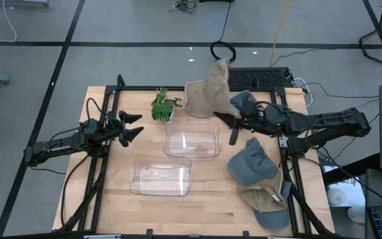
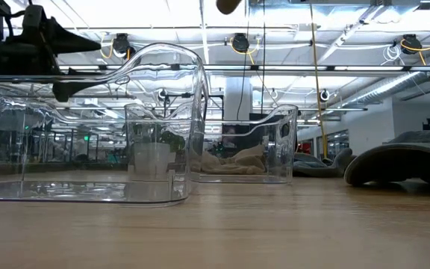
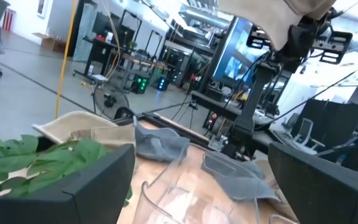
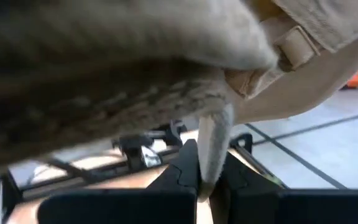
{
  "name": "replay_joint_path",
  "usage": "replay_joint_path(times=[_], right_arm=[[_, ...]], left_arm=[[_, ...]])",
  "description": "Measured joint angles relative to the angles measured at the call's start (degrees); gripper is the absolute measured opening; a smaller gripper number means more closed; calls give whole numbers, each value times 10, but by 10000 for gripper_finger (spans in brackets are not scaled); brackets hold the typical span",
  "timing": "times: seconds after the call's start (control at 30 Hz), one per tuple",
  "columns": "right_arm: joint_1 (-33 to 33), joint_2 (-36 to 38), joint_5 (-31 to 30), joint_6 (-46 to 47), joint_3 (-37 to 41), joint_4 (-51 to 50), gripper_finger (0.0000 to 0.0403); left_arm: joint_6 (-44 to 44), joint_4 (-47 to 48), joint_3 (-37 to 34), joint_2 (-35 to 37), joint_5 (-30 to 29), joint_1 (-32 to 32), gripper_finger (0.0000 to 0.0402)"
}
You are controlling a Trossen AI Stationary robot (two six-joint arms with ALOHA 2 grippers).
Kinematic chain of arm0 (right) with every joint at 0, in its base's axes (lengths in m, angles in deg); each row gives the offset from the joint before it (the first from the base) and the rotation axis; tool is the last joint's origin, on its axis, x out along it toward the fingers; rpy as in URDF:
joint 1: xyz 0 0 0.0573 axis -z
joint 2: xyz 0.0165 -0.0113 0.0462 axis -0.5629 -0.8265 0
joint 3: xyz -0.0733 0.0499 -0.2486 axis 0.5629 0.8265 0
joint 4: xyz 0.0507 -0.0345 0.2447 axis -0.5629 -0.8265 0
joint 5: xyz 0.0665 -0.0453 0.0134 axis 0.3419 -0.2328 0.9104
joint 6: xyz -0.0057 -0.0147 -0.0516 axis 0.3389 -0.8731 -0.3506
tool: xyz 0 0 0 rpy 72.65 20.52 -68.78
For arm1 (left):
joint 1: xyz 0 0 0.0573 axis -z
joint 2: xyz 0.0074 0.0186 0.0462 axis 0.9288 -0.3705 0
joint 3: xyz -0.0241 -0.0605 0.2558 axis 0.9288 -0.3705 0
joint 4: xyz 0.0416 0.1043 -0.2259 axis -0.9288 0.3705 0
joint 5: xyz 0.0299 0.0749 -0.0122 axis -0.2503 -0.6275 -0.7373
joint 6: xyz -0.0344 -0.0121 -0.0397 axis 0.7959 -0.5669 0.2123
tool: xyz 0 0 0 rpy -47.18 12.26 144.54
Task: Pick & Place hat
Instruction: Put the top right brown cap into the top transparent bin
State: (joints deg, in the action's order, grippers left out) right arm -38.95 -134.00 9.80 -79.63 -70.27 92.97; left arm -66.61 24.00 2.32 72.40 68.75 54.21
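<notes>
A beige hat (image 1: 216,78) is up in the air at the table's far side, in my right gripper (image 1: 219,116), which is shut on it; the left wrist view shows it high up (image 3: 263,14). A second beige hat (image 1: 199,101) lies flat on the table below it. One grey hat (image 1: 244,99) lies beside the right arm. Another grey hat (image 1: 252,162) and a beige-and-grey one (image 1: 265,201) lie near the table's right near corner. My left gripper (image 1: 134,126) hovers open at the table's left side, touching nothing. My right gripper pinches a narrow fold at the beige hat's edge (image 4: 209,149) between its two fingers, which come level from the table's right. The hat is lifted clear of the table, and its crown and strap (image 4: 291,43) spread out beyond the fingers.
Two clear plastic bins sit mid-table, one farther (image 1: 191,141) and one nearer (image 1: 161,176). A small potted plant (image 1: 165,105) stands just left of the far bin. Bare wood lies along the near edge (image 1: 197,216).
</notes>
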Motion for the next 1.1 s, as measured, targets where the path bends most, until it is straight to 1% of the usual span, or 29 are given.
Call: replay_joint_path(times=[0.1,0.23,0.3,0.4,0.6,0.67,0.77,0.83,1.0,1.1], right_arm=[[1,-29,-1,0,0,63,0],[1,-60,-2,15,0,120,0],[1,-70,-1,32,0,138,0],[1,-80,-1,46,-15,138,0],[1,-99,0,35,-77,110,0],[1,-106,1,24,-104,91,0],[1,-119,30,5,-139,70,0],[1,-129,36,-5,-157,70,0],[-1,-146,60,-31,-192,71,0],[-3,-151,61,-48,-205,71,0]], left_arm=[[15,-1,0,0,1,0,379],[98,-3,0,0,-9,0,379],[121,-17,0,0,-3,0,379],[113,-48,2,0,29,0,379],[112,-40,43,-17,29,0,379],[130,-42,64,-34,34,0,379],[140,-43,106,-68,59,0,379],[156,-43,138,-97,72,0,379],[219,-44,216,-172,74,0,379],[242,-61,266,-221,76,0,379]])
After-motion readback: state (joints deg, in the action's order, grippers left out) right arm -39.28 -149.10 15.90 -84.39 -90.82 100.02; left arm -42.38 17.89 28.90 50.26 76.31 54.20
